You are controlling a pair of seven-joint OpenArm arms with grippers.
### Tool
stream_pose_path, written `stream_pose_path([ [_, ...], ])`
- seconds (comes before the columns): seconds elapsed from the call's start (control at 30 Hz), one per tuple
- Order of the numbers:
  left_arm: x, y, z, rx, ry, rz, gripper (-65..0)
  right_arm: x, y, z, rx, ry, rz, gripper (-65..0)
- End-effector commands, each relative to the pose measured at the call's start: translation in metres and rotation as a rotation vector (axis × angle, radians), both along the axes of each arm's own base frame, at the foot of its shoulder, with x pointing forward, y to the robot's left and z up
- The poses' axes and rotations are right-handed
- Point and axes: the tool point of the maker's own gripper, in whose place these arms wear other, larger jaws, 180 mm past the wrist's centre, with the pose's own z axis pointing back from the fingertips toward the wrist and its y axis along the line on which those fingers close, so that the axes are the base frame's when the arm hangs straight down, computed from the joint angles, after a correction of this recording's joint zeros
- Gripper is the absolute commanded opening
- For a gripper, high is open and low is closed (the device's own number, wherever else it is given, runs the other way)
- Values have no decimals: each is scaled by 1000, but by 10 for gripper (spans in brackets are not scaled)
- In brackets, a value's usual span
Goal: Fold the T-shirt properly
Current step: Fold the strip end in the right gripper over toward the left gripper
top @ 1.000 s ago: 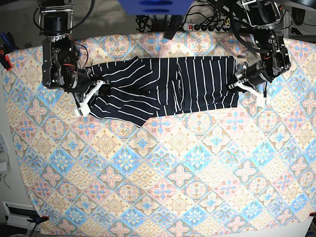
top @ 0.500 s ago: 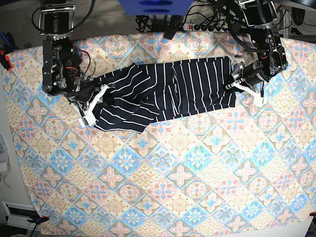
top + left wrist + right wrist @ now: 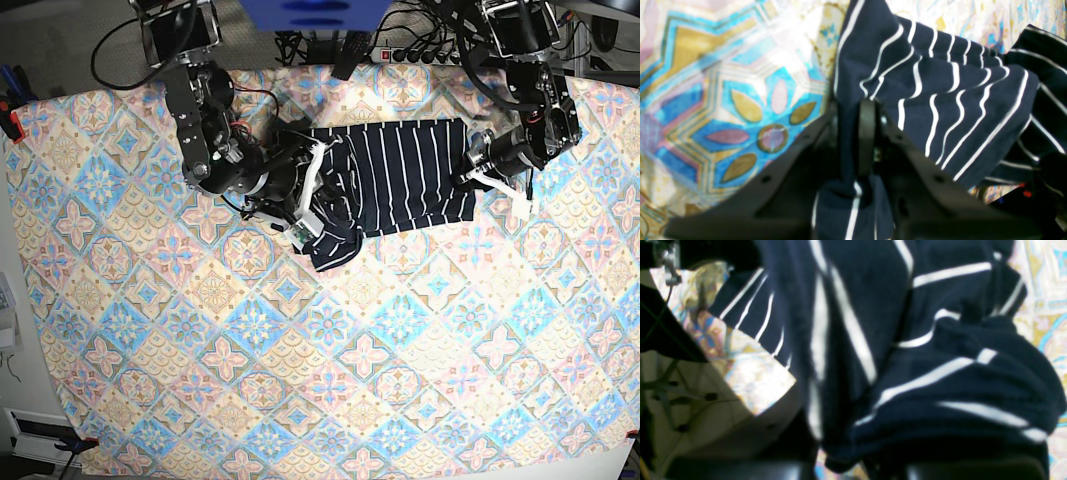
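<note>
1. Left wrist view: the left gripper (image 3: 858, 140) is clamped on a pinch of the shirt (image 3: 950, 100). Dark fabric runs up between the black jaws at lower centre, and a bunch of it sits below them. The rest of the striped cloth spreads to the upper right, and the patterned cloth (image 3: 723, 100) on the desk fills the left of the frame.

2. Right wrist view: the right gripper (image 3: 840, 453) is mostly hidden behind hanging, blurred folds of the shirt (image 3: 923, 373). The fabric drops straight into the jaws at the bottom edge, so it is closed on the shirt too. A patch of the cloth (image 3: 753, 380) shows at left.

3. Base view: the right gripper (image 3: 300, 205) has swept from the far left of the frame in to the upper centre, carrying its end of the shirt (image 3: 410, 175) with it. That end now lies bunched and doubled at the middle, a loose corner hanging toward lower centre. The left gripper (image 3: 478, 165) at upper right has barely shifted and keeps its edge pinned.

4. Judgement: the crosswise fold is half made. The carried end looks crumpled, so it probably needs laying flat over the held half before release.
</note>
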Motion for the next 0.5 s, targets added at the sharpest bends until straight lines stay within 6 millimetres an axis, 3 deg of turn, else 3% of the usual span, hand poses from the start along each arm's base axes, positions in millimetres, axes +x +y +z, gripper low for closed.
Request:
stream_pose_path([
  [0.0,10,2,9,1,-38,0,-650,7,6,12,27,-41,14,-635],
  [0.2,10,2,9,1,-38,0,-650,10,19,19,15,-73,74,-635],
  [0.3,10,2,9,0,-38,0,-650,10,16,18,-20,-90,83,-635],
  [0.47,16,-34,8,-35,-43,-79,-650,12,-11,12,-84,-99,82,-635],
])
